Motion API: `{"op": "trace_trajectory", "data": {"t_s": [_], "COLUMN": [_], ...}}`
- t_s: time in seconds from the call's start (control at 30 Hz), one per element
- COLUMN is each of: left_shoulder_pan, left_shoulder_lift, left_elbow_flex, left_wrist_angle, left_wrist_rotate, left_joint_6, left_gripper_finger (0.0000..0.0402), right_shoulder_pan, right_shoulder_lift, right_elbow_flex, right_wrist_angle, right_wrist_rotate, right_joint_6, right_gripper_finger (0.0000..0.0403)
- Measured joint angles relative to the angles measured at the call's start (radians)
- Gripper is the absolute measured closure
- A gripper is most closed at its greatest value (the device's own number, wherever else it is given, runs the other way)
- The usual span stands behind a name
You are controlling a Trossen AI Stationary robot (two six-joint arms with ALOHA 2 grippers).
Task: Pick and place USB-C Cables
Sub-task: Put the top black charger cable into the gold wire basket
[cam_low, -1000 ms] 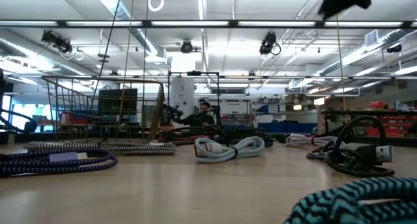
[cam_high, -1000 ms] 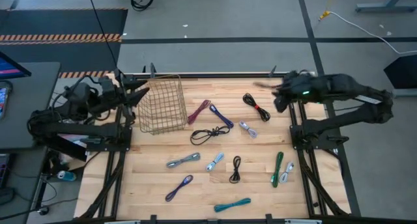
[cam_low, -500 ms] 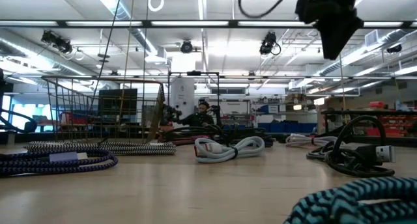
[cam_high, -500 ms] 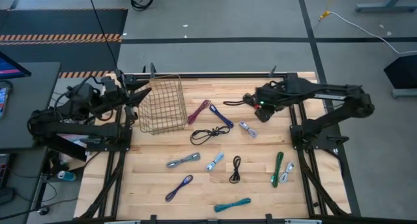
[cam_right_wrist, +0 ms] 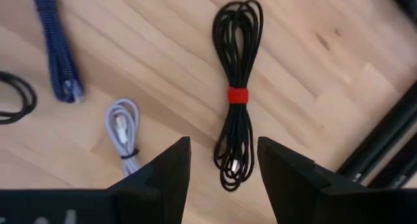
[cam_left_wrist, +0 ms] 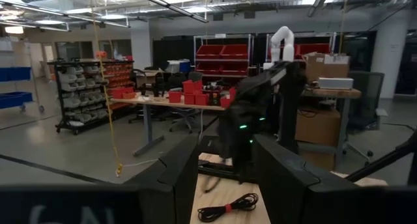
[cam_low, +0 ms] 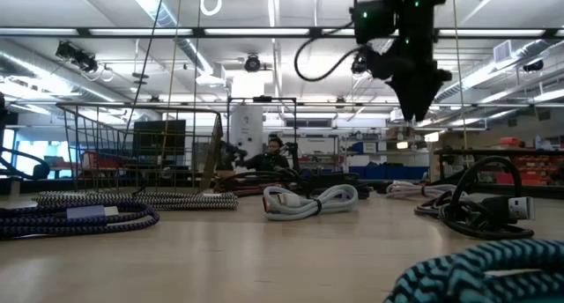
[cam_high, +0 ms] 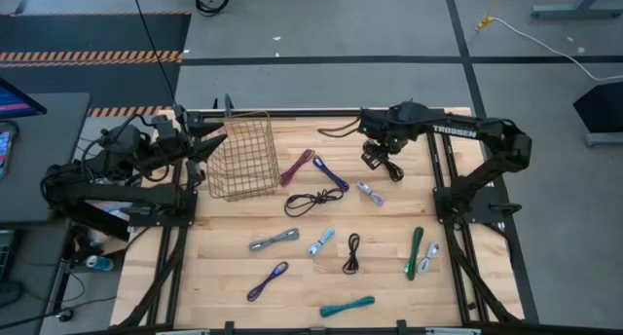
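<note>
Several USB-C cable bundles lie flat on the wooden table. My right gripper [cam_high: 375, 156] [cam_low: 414, 96] hangs open, pointing down, above a black bundle with a red band [cam_right_wrist: 237, 94] [cam_high: 385, 163] near the table's far right. In the right wrist view its fingers [cam_right_wrist: 223, 164] stand either side of that bundle's near end, well above it. A silver bundle [cam_right_wrist: 124, 129] [cam_high: 368, 192] and a blue braided bundle [cam_right_wrist: 55, 48] [cam_high: 331, 172] lie beside it. My left gripper [cam_high: 209, 145] [cam_left_wrist: 225, 178] waits open at the table's left edge by the basket.
A wire mesh basket [cam_high: 240, 158] stands at the far left. Other bundles: maroon [cam_high: 297, 167], loose black [cam_high: 311, 201], grey [cam_high: 273, 241], green [cam_high: 416, 249], purple [cam_high: 267, 279], teal [cam_high: 348, 305] [cam_low: 476, 268]. The arm frame rails run along both table sides. A person sits far behind the table [cam_low: 276, 153].
My right arm has shifted slightly toward the left, over the far right part of the table, and come down until its gripper hangs above the black red-banded bundle. No cable has moved.
</note>
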Motion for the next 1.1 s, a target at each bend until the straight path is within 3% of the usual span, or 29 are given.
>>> {"op": "trace_trajectory", "data": {"t_s": [0.2, 0.43, 0.87, 1.0, 1.1], "left_shoulder_pan": [0.0, 0.0, 0.0, 0.0, 0.0], "left_shoulder_lift": [0.0, 0.0, 0.0, 0.0, 0.0], "left_elbow_flex": [0.0, 0.0, 0.0, 0.0, 0.0], "left_wrist_angle": [-0.014, -0.024, -0.024, -0.024, -0.024], "left_wrist_rotate": [0.003, 0.004, 0.003, 0.003, 0.003], "left_joint_6": [-0.023, -0.049, -0.05, -0.049, -0.049], "left_gripper_finger": [0.0252, 0.0252, 0.0249, 0.0249, 0.0252], "right_shoulder_pan": [-0.104, -0.127, -0.166, -0.165, -0.165], "right_shoulder_lift": [-0.001, -0.009, -0.01, -0.01, -0.01], "right_elbow_flex": [-0.161, -0.352, -0.5, -0.5, -0.5], "right_wrist_angle": [0.14, 0.241, 0.409, 0.436, 0.445], "right_wrist_rotate": [-0.111, -0.169, -0.245, -0.229, -0.227], "right_joint_6": [-0.034, -0.068, -0.116, -0.114, -0.114], "right_gripper_finger": [0.0217, 0.0217, 0.0219, 0.025, 0.0305]}}
